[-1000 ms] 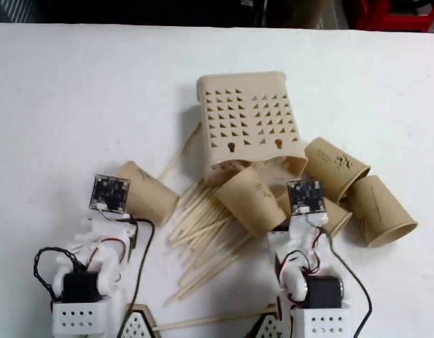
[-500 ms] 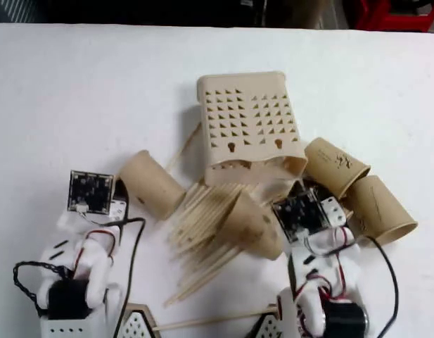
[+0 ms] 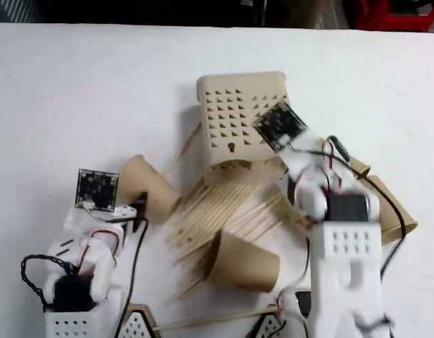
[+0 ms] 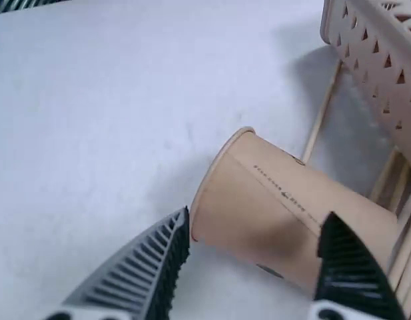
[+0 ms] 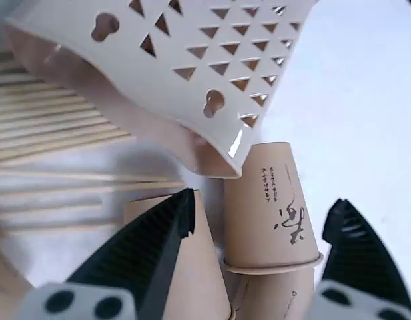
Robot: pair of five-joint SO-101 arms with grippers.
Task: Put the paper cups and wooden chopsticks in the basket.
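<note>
The beige perforated basket (image 3: 248, 116) lies on its side, mouth toward the arms. Wooden chopsticks (image 3: 224, 211) are fanned out in front of it. One paper cup (image 3: 150, 186) lies on its side at the left. My left gripper (image 4: 257, 223) is open, and the cup (image 4: 292, 200) lies just ahead between its fingers. Another cup (image 3: 241, 262) lies on the chopsticks near the front. My right arm (image 3: 308, 176) stretches to the basket's right front corner. Its gripper (image 5: 262, 202) is open above a lying cup (image 5: 275, 207), with a second cup (image 5: 175, 267) beside it.
More cups (image 3: 403, 225) lie right of the basket, partly hidden by the right arm. A single chopstick (image 3: 209, 320) lies by the table's front edge between the arm bases. Another chopstick (image 3: 181, 151) leans along the basket's left side. White table (image 3: 83, 91) spreads wide at the back left.
The right arm has swung forward from near its base to the basket's mouth. The middle cup has moved toward the front onto the chopsticks. The left arm pulled back slightly from its cup.
</note>
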